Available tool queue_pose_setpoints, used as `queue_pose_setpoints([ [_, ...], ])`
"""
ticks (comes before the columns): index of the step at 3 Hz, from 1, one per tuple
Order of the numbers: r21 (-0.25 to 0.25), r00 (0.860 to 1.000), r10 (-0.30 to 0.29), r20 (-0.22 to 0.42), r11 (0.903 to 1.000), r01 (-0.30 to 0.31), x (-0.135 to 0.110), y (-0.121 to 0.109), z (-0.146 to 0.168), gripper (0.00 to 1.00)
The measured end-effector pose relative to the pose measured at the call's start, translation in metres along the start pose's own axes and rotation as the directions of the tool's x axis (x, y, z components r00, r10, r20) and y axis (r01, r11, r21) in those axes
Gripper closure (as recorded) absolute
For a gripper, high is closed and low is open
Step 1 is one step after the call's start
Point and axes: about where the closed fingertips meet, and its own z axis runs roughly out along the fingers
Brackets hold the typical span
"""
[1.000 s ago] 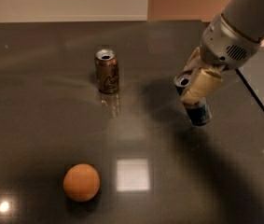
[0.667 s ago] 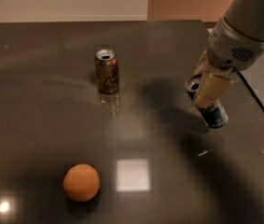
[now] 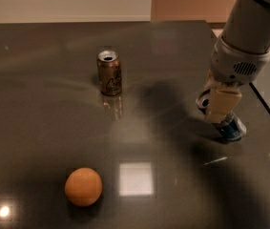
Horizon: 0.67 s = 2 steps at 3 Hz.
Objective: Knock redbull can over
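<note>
So the redbull can [image 3: 231, 128] is sitting over on the right side of the bench [image 3: 39, 128], leaning hard. Its silver top is poking out up and to the left, and its blue bottom end is pointing down to the right, where it looks to be resting on the bench. I'm not reading any logo or lettering on it, just blue and silver.

My gripper [image 3: 220, 113] is hanging right over the middle of the can, with one cream-coloured pad lying across it. I honestly can't tell whether my jaws are clamped on the can or just standing apart around it.

The bench's right edge is running diagonally just beside the can, so there's hardly any room on that side. Toward the left and the front, a wide stretch of dark, shiny bench is opening up.

Further left and toward the far edge, a shorter brown-gold can [image 3: 109, 73] is standing upright, well apart from me. It has a pale design on its side that I can't read.

An orange [image 3: 83, 186] is lying near the front left, and a bright square reflection [image 3: 136, 179] is glaring just beside it.
</note>
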Motion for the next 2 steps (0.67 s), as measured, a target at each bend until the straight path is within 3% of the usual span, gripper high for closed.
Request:
queue_pose_setpoints([
  [2,-0.066,0.995,-0.064,-0.076,0.9960,0.059,-0.006,0.003,0.027,0.59],
])
